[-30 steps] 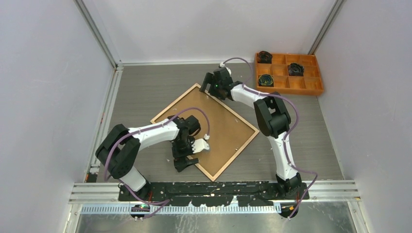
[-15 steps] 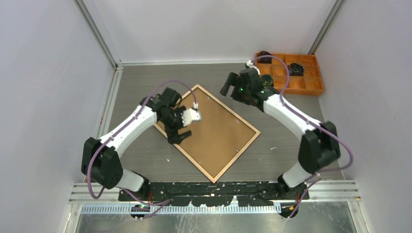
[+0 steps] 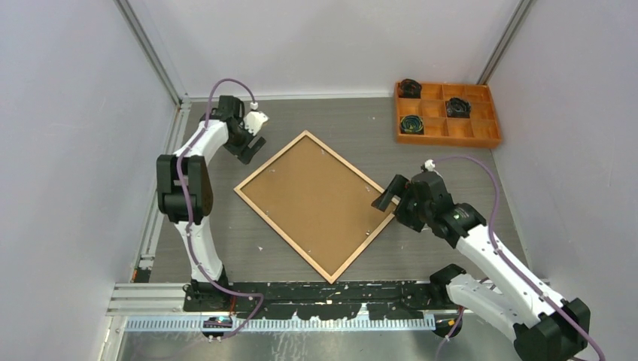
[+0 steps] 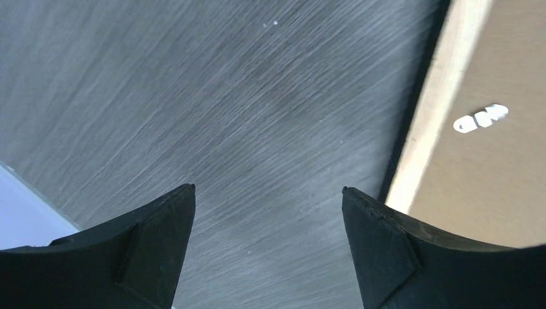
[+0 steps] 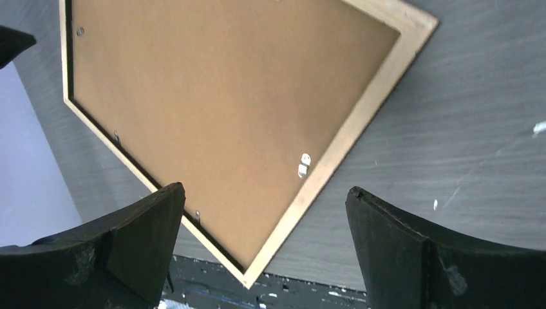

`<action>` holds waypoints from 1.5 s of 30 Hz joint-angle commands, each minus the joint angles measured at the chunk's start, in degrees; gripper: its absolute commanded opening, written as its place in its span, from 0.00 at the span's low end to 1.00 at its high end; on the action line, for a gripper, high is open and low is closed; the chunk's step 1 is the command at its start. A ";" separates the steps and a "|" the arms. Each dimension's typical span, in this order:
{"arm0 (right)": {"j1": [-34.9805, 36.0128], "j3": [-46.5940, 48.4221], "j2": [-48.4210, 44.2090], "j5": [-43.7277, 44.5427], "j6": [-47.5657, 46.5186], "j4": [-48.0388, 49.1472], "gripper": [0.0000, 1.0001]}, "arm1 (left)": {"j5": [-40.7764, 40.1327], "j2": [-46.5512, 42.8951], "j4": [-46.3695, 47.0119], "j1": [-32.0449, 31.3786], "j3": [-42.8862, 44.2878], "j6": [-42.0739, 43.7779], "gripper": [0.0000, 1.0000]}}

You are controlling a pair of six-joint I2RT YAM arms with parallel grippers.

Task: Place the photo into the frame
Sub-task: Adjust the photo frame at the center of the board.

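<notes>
While the frame [image 5: 355, 119] lies back-up on the table [image 3: 451, 165], a brown backing panel [image 3: 316, 199] filling it, both grippers are spread wide and empty; the left gripper [image 4: 267, 190] hovers over bare table, the frame's pale edge just beyond one finger; the right gripper [image 5: 265, 188] hangs beside a frame corner, the panel showing between its fingers.

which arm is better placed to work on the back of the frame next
Right, probably: the right pincer, open, sits by the frame's right corner, its camera facing the back. The left pincer, also open, hangs over bare table beside the frame's far-left edge.
</notes>
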 commanded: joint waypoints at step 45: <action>-13.50 18.81 34.02 3.80 -8.29 10.96 1.00 | 24.28 -21.92 -15.26 4.80 -24.53 15.61 0.83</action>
